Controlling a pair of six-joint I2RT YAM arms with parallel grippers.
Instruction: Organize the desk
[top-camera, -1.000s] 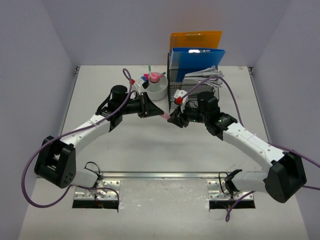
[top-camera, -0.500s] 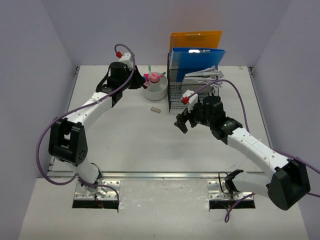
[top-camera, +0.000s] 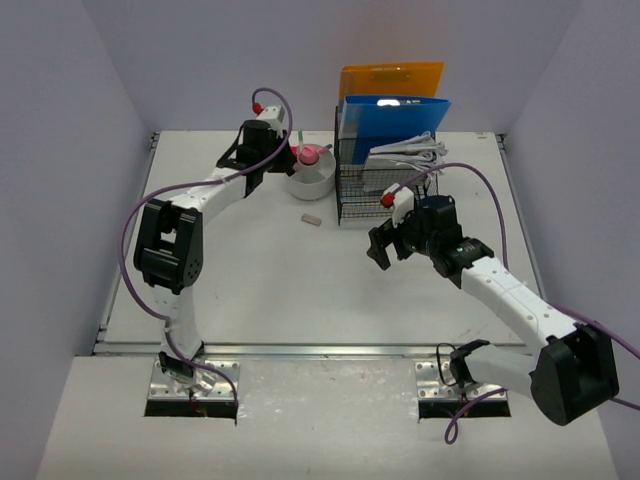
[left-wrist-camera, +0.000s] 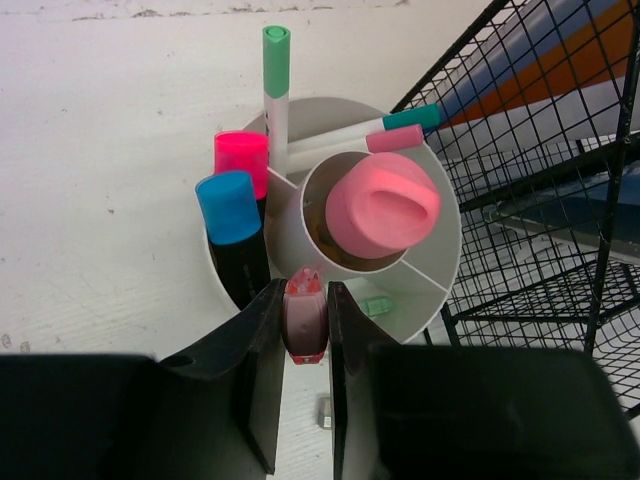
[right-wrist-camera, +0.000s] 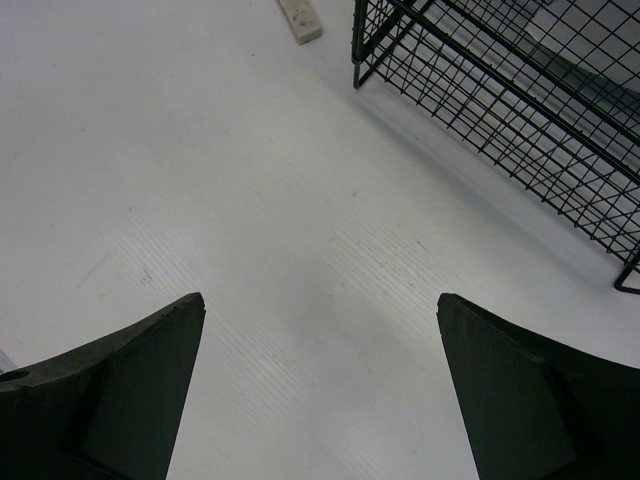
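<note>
Reporting on the bench (top-camera: 250, 290): white and flat, it lies under both of your arms between lavender walls (top-camera: 60, 200), with a metal rail (top-camera: 320, 350) along its near edge.
Toward its far edge stands a white round organizer (top-camera: 312, 183), holding capped markers (left-wrist-camera: 232, 205) and a pink-topped item (left-wrist-camera: 382, 205) in its centre well. A black wire rack (top-camera: 365, 190) stands just to its right, with a blue folder (top-camera: 395, 115) and an orange folder (top-camera: 390, 78) upright at the rack's far side. A small beige block (top-camera: 311, 218) lies on bare surface just in front of the organizer. Your left end effector (left-wrist-camera: 305, 290) hangs over the organizer's left rim, clamped on a small pink object (left-wrist-camera: 304, 325). Your right end effector (right-wrist-camera: 320, 300) hovers over bare bench near the rack's front-left corner, its fingers spread wide apart.
</note>
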